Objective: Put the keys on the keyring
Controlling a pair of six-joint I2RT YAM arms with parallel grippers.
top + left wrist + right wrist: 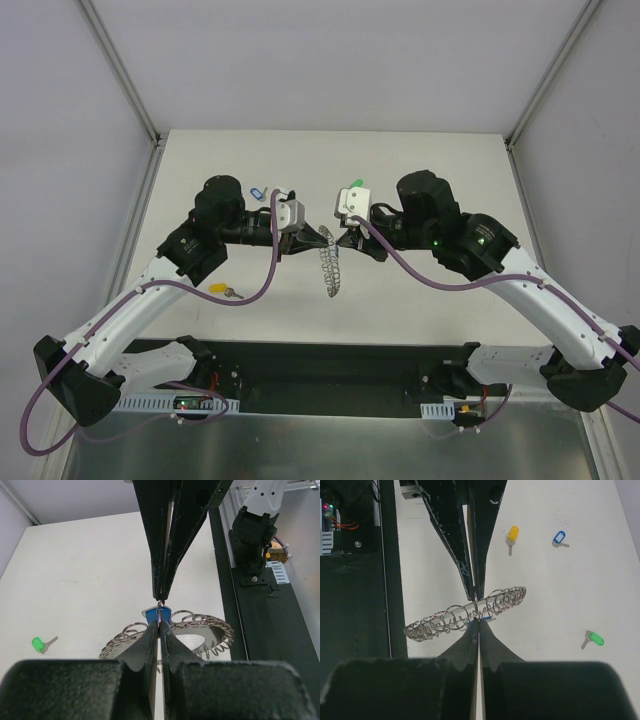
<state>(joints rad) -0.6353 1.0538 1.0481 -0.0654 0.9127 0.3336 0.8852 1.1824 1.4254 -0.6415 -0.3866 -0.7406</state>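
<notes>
The keyring [331, 272], a wide silver ring edged with wire loops, hangs in mid-air between the two arms over the table's middle. My left gripper [159, 623] and right gripper [478, 620] meet tip to tip at its upper edge, both shut. A thin metal sliver sits between the left jaws, with the blue key [150, 614] just beyond them. The right jaws pinch the blue key. From the right wrist only a blue strip of the key [487, 617] shows against the keyring [435, 622]. Its blade is hidden.
A green key [355, 183] lies at the back, behind the right wrist. A pale blue key [255, 190] lies behind the left wrist. A yellow key [220, 290] lies under the left forearm. The black base rail [330, 370] runs along the near edge.
</notes>
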